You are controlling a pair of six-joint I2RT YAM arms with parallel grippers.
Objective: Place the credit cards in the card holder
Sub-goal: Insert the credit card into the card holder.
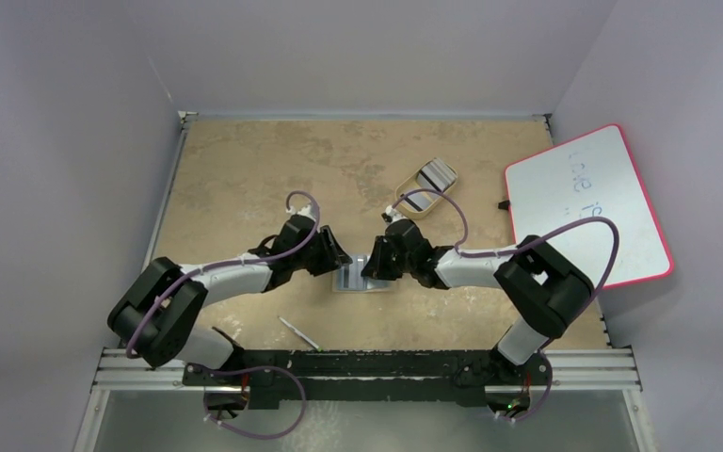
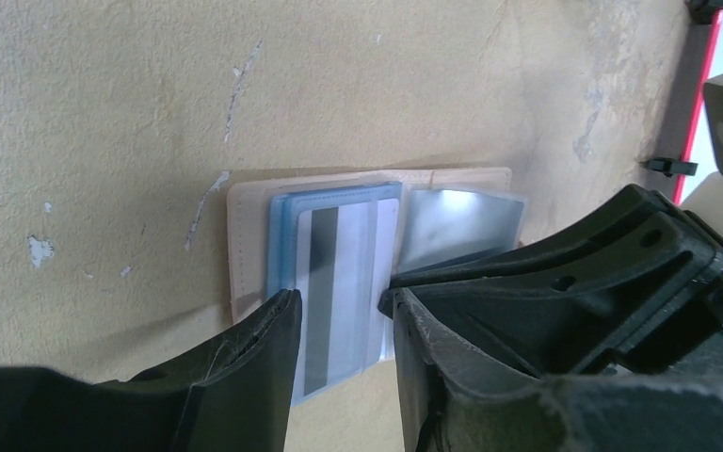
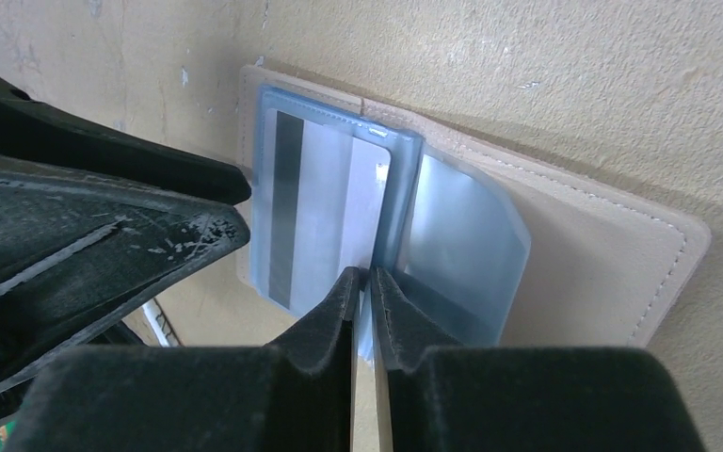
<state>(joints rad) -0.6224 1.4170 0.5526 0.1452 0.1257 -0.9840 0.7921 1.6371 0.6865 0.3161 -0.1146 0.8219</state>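
Note:
The tan card holder (image 1: 362, 281) lies open on the table between both grippers, its blue-grey clear sleeves fanned out (image 2: 249, 235) (image 3: 602, 254). A pale credit card (image 2: 339, 264) (image 3: 325, 207) with a dark stripe sits partly in one sleeve, its near end sticking out. My left gripper (image 2: 339, 297) (image 1: 339, 256) is open, a finger on each side of that card's near end without touching it. My right gripper (image 3: 364, 273) (image 1: 372, 264) is pinched shut on the thin edge of a sleeve at the holder's fold. More credit cards (image 1: 436, 175) lie in the beige tray.
The beige oval tray (image 1: 410, 209) stands behind the right gripper. A pink-edged whiteboard (image 1: 588, 202) lies at the table's right edge. A thin white stick (image 1: 298, 331) lies near the front. The two grippers' fingers are close together over the holder.

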